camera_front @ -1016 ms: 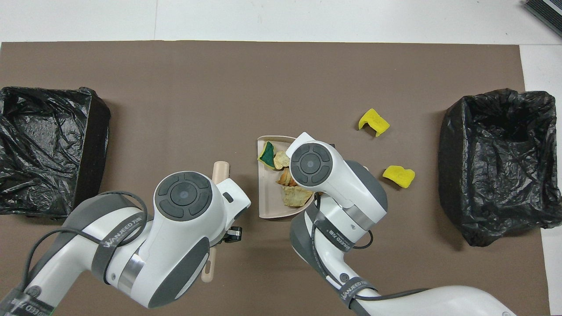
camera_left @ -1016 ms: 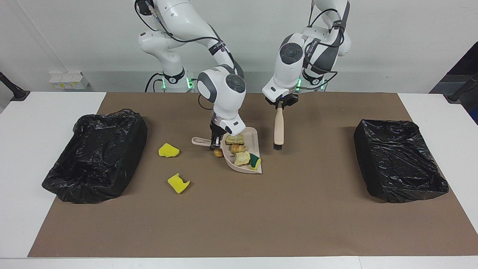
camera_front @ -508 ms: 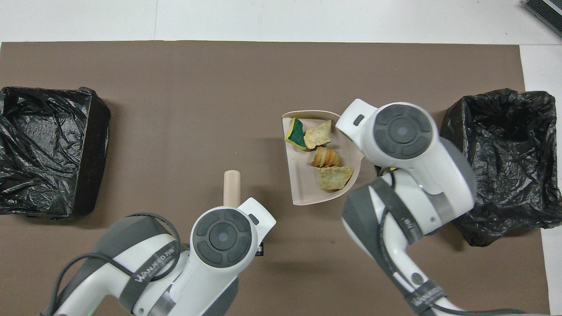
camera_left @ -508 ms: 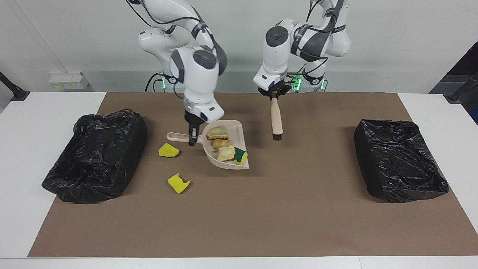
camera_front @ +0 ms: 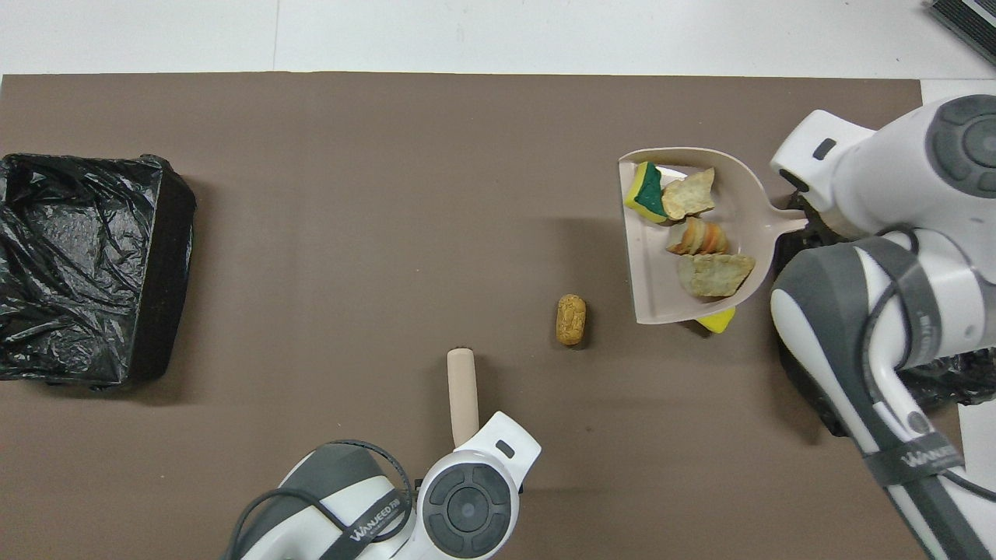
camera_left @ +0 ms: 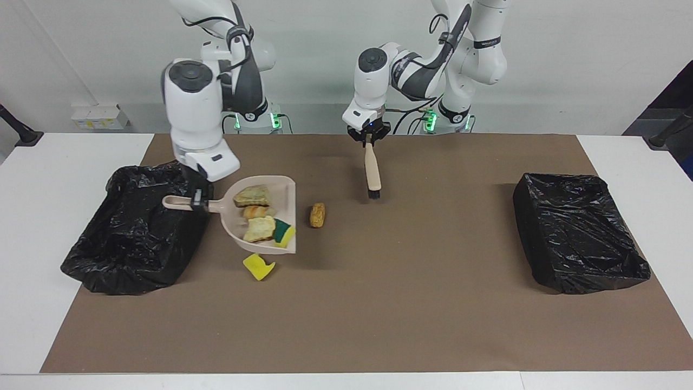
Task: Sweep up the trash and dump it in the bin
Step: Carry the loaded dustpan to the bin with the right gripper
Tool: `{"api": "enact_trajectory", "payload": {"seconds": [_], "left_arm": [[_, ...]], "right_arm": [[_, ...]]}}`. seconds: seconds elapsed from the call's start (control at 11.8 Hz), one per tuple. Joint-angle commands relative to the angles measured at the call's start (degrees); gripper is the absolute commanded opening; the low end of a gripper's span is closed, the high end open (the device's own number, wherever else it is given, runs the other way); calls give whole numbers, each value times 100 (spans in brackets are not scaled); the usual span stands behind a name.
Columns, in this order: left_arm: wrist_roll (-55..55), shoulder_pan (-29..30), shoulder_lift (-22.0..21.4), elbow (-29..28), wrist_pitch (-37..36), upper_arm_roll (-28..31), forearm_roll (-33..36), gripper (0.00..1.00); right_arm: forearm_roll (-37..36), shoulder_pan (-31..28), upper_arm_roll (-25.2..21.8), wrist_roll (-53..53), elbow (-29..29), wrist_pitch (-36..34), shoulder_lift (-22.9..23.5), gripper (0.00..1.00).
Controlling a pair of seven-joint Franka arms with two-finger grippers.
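Your right gripper (camera_left: 198,201) was clamped on the handle of the beige plastic dustpan (camera_left: 281,189), holding it raised beside the black-bagged bin at the right arm's end (camera_left: 135,227). The handle end hung over that bin's rim. In the overhead view the gripper itself was hidden under the right arm's wrist; only the pan (camera_front: 661,299) showed there.

In the pan you carried four scraps: a tan bread-like chunk (camera_left: 252,195) nearest the robots, a small orange-brown roll piece (camera_left: 255,211) in the middle, another tan chunk (camera_left: 259,229), and a green-backed yellow sponge piece (camera_left: 283,233) at the pan's open lip.

On the brown mat (camera_left: 379,303), a golden-brown bread nugget (camera_left: 317,215) lay alone between the pan and the brush. A bright yellow sponge scrap (camera_left: 259,266) lay on the mat just under the pan's lip in the facing view; from overhead it could not be made out. A second yellow sponge scrap (camera_front: 717,320) was mostly covered by the pan from overhead, only a corner peeking out, and you could not see it at all in the facing view.

Your left gripper (camera_left: 368,136) was closed on the top of the beige-handled brush (camera_left: 372,172), which hung bristles-down over the mat. From overhead only the handle (camera_front: 462,389) showed, the rest under the left arm.

The second black-bagged bin (camera_left: 579,230) sat at the left arm's end; what it held could not be made out.
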Motion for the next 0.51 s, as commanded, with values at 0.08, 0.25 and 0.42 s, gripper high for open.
{"api": "enact_trajectory", "payload": {"seconds": [0.08, 0.25, 0.42], "left_arm": [[8, -6, 151, -150, 530, 99, -54, 0], [35, 4, 213, -167, 673, 99, -54, 1], [44, -14, 309, -202, 690, 99, -54, 1]], "right_arm": [[23, -895, 67, -670, 215, -95, 24, 0], [15, -1484, 67, -1250, 207, 1, 32, 0], [-81, -2020, 59, -1638, 207, 63, 24, 0]]}}
